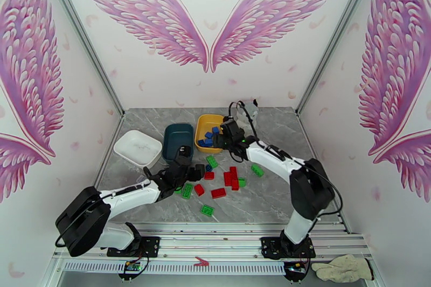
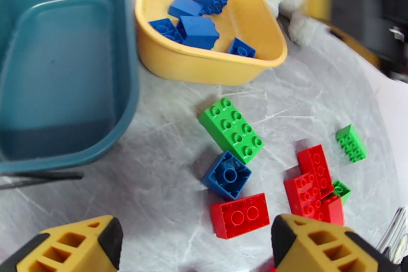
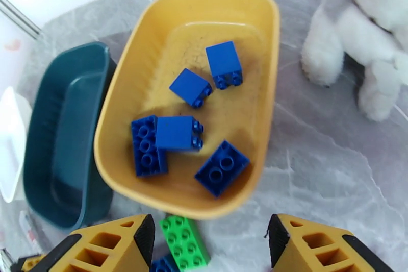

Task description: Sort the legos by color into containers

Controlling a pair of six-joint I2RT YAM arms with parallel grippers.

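While my right claw (image 3: 211, 242) hangs released over the near rim of the yellow tray (image 3: 257, 94), I count five blue legos (image 3: 178, 132) inside it, toward the far edge of the desk (image 1: 280, 196). My left claw (image 2: 196, 242), spread and gripping nothing, hovers above a red lego (image 2: 239, 215) mid-desk, with the teal tray (image 2: 61, 64) beside the yellow one.

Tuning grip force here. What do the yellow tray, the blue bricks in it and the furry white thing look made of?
Yellow tray: probably moulded plastic, smooth, soft sheen, scuffed floor. Blue bricks: hard plastic, slightly glossy, crisp studs and edges. Furry white thing: likely plush fabric, matte fuzzy pile.
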